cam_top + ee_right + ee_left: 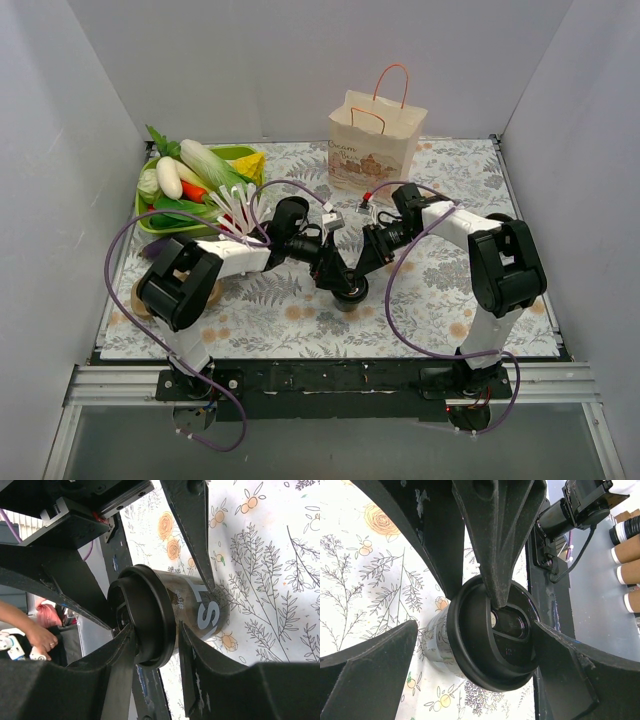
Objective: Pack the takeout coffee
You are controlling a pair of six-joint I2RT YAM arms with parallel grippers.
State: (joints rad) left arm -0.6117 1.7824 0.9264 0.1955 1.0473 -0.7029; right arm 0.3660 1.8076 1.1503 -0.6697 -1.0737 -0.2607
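Clamping right jaws on the small black lidded disposable cup; holding left jaws wide apart around its lid, presumably handing over toward the beige paper bag.

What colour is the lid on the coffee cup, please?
Black; the lid of the coffee cup shows best in the left wrist view.
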